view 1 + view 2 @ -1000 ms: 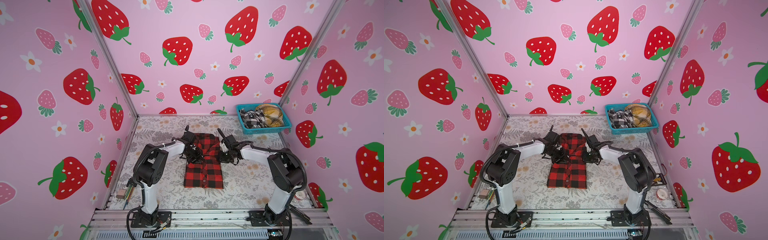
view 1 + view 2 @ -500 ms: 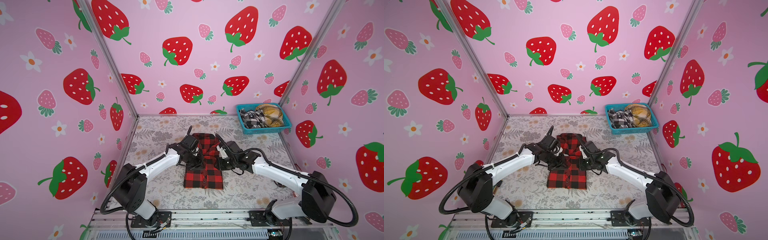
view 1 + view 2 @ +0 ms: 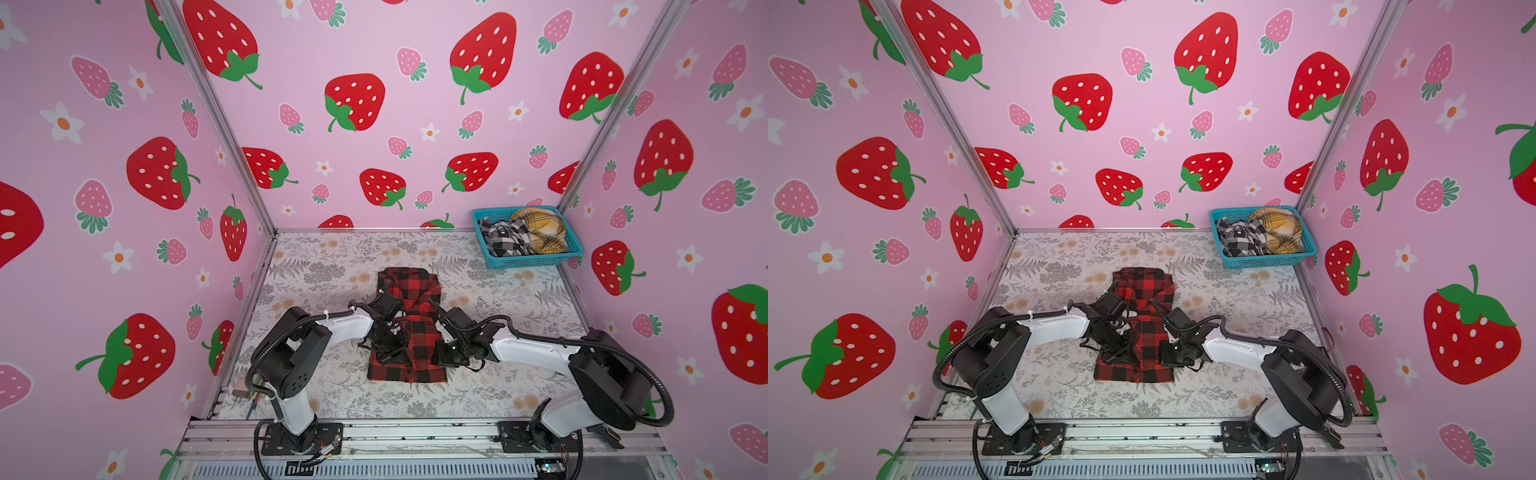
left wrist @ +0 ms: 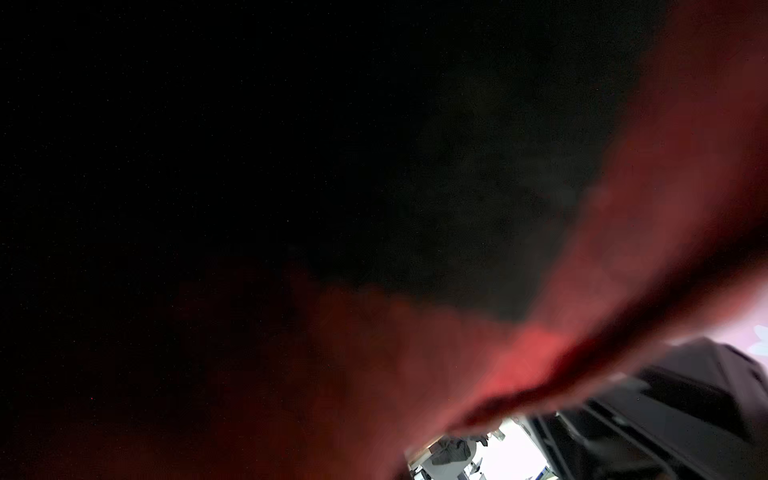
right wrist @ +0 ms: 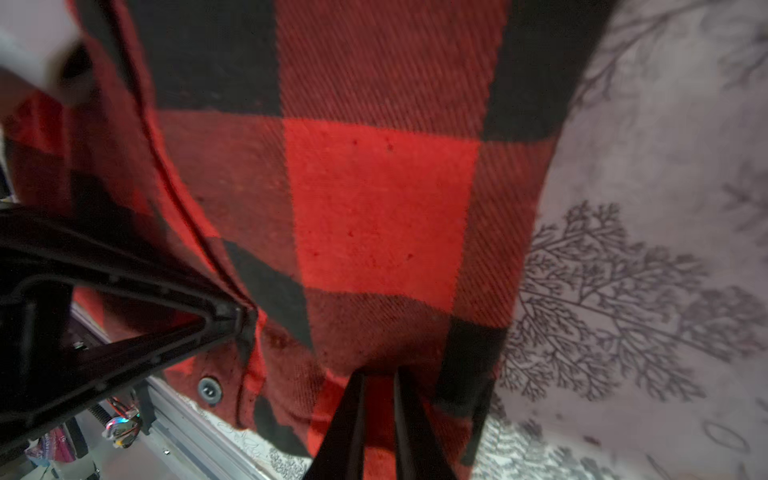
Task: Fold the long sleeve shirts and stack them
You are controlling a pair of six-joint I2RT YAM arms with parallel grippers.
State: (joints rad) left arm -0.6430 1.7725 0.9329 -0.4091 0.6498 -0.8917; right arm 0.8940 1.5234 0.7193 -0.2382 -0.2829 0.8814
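Right gripper (image 5: 379,376): fingers nearly together, pinching a fold of the red-and-black check shirt (image 5: 386,199) at its edge. Left gripper (image 5: 239,320): closed on a seam ridge of the same shirt, just beside a metal snap (image 5: 209,389). The shirt lies lengthwise between both grippers on the floral table cover (image 3: 332,266). Left wrist view: blurred red and dark cloth over the lens, fingers unseen. Well beyond the right gripper, a blue basket (image 3: 528,262) holds a black-and-white plaid garment (image 3: 500,241) and a yellow plaid garment (image 3: 540,230).
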